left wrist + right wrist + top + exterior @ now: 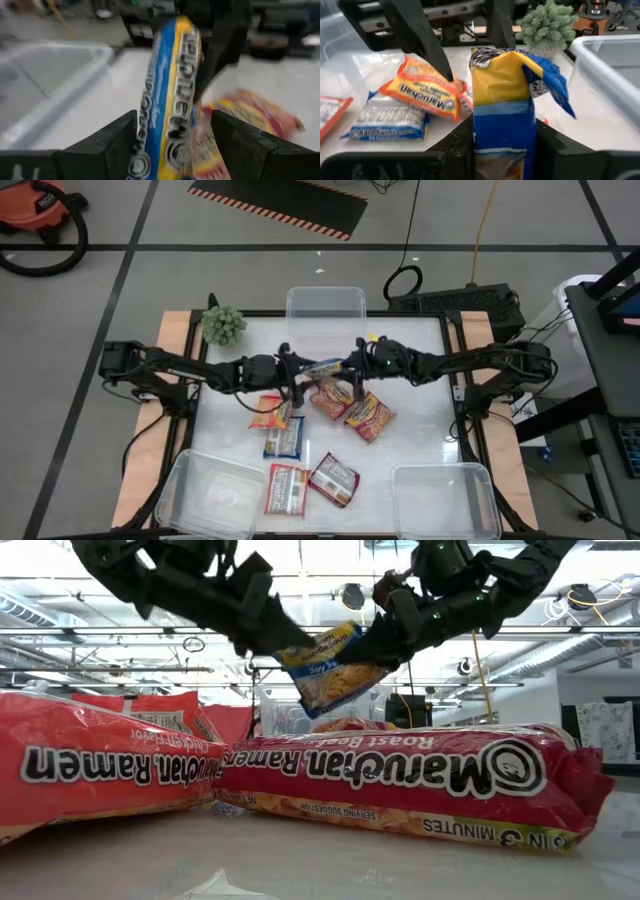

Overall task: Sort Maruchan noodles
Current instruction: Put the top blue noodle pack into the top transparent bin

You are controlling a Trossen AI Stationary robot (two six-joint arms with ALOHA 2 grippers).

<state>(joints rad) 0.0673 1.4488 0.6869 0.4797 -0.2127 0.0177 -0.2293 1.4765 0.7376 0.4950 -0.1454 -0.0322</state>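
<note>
White table top [420, 430] framed in wood, on a grey floor crossed by dark lines, with an orange vacuum [40, 210] at the far corner. Three clear plastic tubs at the table's edges: one at the far side [325, 305], one at the near left corner [205, 495], one at the near right corner [445, 500]. Small green bushy plant [224, 325] near the far left corner. Both dark arms stretched toward the middle, meeting above the table. Held up in the air between them, a blue-and-yellow Maruchan packet [326, 366]: right gripper [504, 145] pinched on one end, left gripper [172, 142] with fingers spread on either side of the other end, contact not clear. Below on the table, well apart from the lifted one, the remaining packets: two orange-yellow [270, 413], [330, 401], one red-and-orange [369, 416], one blue-and-white [284, 439], two red-and-white [287, 489], [334, 479] nearest the front edge.
</note>
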